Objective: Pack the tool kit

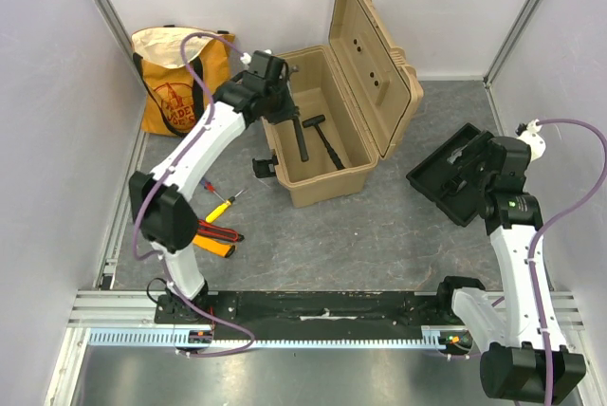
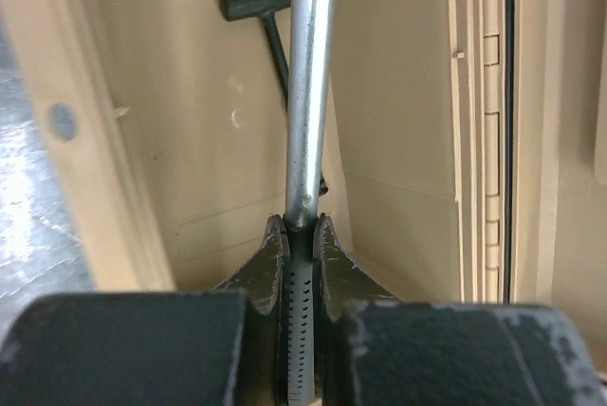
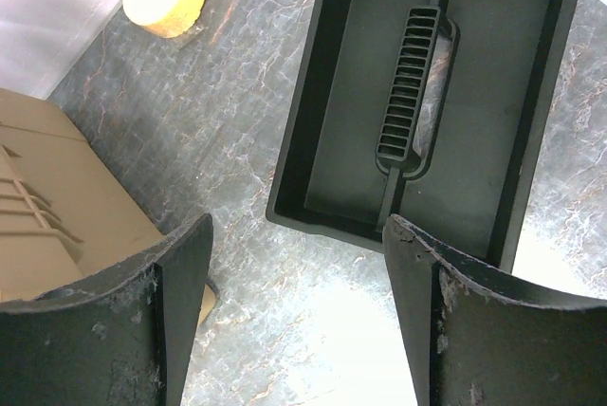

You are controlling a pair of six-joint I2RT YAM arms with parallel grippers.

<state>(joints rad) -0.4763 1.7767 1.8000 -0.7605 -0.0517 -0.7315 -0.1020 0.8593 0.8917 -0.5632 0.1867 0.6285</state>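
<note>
Clamping a silver shaft point(image 2: 311, 93) above the open toolbox point(image 1: 318, 190), the left gripper point(image 2: 299, 224) looks set to drop it in — the right gripper point(image 3: 299, 230), jaws spread, hovers over the tray point(image 3: 341, 140).

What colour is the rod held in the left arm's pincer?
The rod is shiny silver metal; the left wrist view shows it best.

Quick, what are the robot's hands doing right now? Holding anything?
Left gripper: shut on the silver tool shaft.
Right gripper: open, empty, above the black tray.
</note>
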